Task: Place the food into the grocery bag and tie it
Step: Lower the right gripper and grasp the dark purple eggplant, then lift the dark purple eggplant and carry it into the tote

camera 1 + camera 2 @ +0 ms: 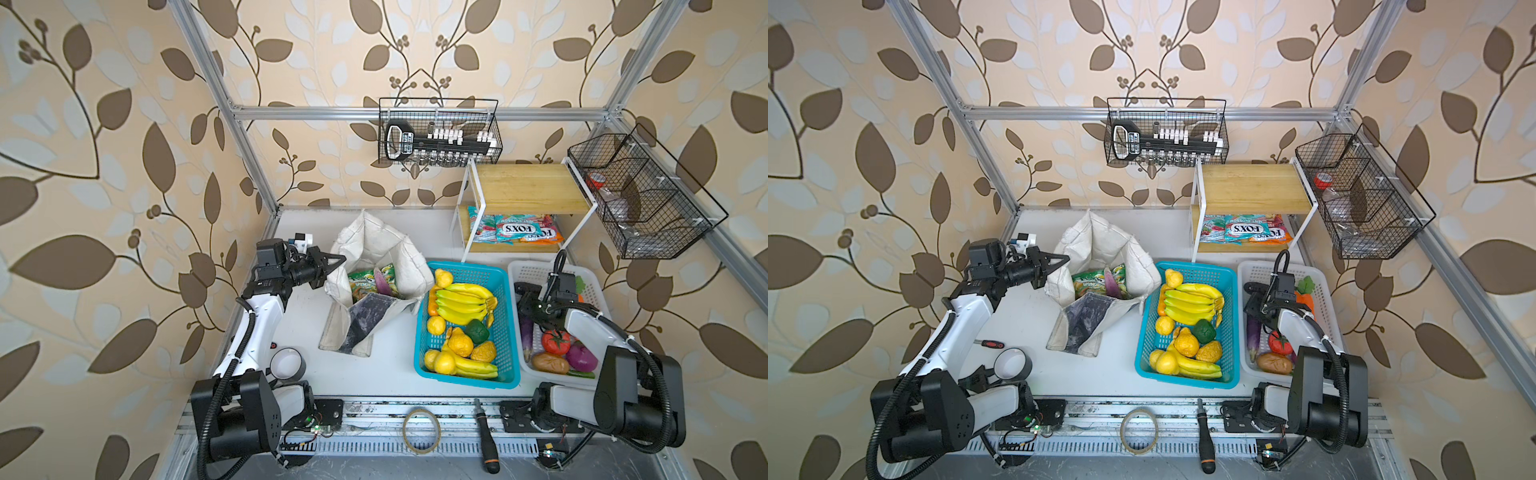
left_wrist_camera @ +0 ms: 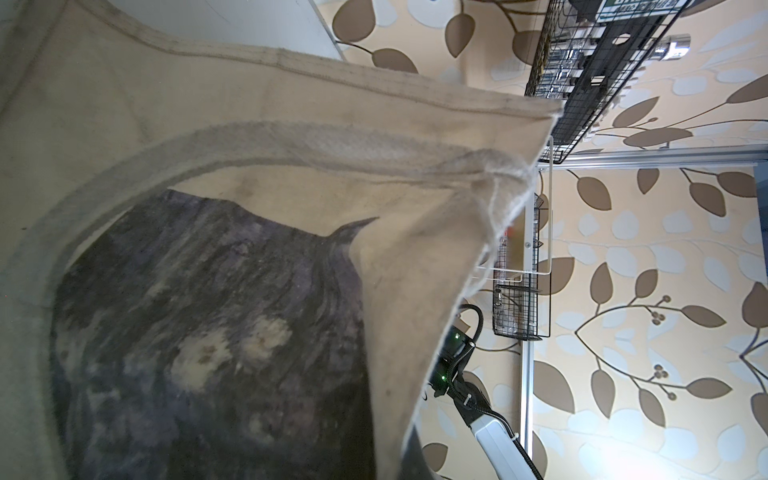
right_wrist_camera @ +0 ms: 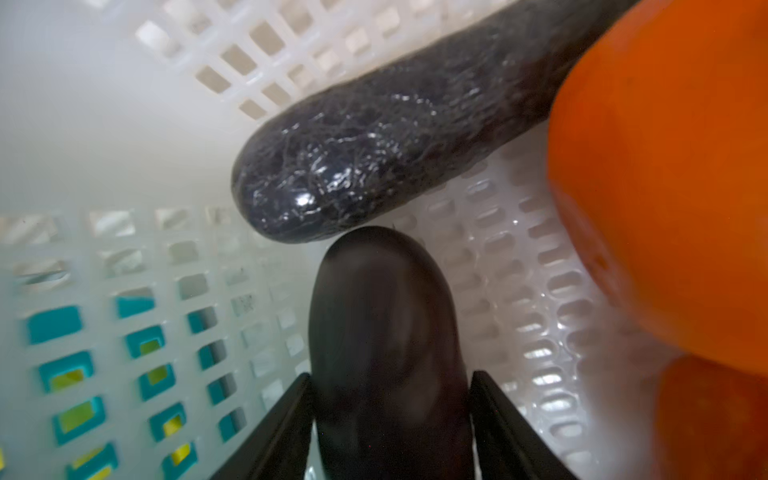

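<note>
Flanking eggplant (image 3: pixel 382 316), R gripper (image 3: pixel 390 376); L gripper (image 1: pixel 337 262) pinching bag (image 1: pixel 386 245)

A white surface (image 1: pixel 388 374) fills the middle of both top views. On it, left of centre, stands the grocery bag (image 1: pixel 374 249), its dark front panel slumped toward the bottom of the frame. To its right sit a blue basket (image 1: pixel 465 380) and a white basket (image 1: pixel 536 270), side by side (rims nearly touching). A white-framed wooden shelf (image 1: pixel 528 189) stands at upper right. At lower left lie a black cup (image 1: pixel 286 363) and a red-handled screwdriver (image 1: pixel 990 344).
</note>
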You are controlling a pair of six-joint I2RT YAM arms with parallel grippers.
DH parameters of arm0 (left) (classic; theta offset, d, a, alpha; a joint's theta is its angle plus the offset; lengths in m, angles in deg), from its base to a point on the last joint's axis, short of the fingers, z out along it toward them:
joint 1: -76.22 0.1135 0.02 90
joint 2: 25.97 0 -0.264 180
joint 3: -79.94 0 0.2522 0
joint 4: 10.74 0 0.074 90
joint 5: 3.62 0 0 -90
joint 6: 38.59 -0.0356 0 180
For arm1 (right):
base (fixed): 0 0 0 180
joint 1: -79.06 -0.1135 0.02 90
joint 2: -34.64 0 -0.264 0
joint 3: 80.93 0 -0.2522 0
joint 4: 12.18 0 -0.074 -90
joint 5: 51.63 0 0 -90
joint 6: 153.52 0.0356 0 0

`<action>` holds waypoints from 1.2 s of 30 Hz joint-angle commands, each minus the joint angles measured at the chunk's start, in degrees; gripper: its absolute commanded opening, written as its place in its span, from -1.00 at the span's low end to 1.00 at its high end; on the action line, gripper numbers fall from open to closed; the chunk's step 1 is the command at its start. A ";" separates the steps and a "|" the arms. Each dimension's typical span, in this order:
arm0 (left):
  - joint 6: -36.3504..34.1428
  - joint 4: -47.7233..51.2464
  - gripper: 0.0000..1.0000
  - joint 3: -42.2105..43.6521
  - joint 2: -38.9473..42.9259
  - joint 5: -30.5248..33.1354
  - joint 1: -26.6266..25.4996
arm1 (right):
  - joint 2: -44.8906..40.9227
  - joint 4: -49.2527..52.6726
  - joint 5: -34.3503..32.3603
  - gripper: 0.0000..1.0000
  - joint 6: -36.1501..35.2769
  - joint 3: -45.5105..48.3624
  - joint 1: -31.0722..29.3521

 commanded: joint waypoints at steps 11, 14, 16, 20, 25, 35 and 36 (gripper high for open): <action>-1.14 -0.91 -1.00 0.38 1.43 -1.99 -0.28 | -14.30 4.33 -1.69 -0.20 -0.83 -1.03 0.38; -1.16 -0.80 -1.00 0.28 1.34 -1.84 -0.24 | -21.09 7.15 -3.38 -0.20 -1.31 -3.23 0.43; -1.12 -0.76 -1.00 0.28 1.30 -1.73 -0.24 | -25.24 9.20 -4.17 -0.21 -1.69 -5.31 0.43; -1.04 -0.80 -1.00 0.27 1.26 -1.68 -0.28 | -29.42 13.46 -3.29 -0.20 -2.30 -10.76 0.21; -0.87 -0.97 -1.00 0.43 1.10 -1.33 -0.24 | -31.76 17.79 -6.26 -0.20 -0.99 -18.88 -6.53; 0.20 -1.59 -1.00 -0.33 1.15 -1.00 -0.28 | -18.92 12.75 -34.64 -0.20 4.71 -36.24 -54.58; 0.20 -1.46 -1.00 -0.55 1.41 -0.87 -0.28 | -16.08 10.75 -34.57 -0.20 4.70 -37.62 -57.41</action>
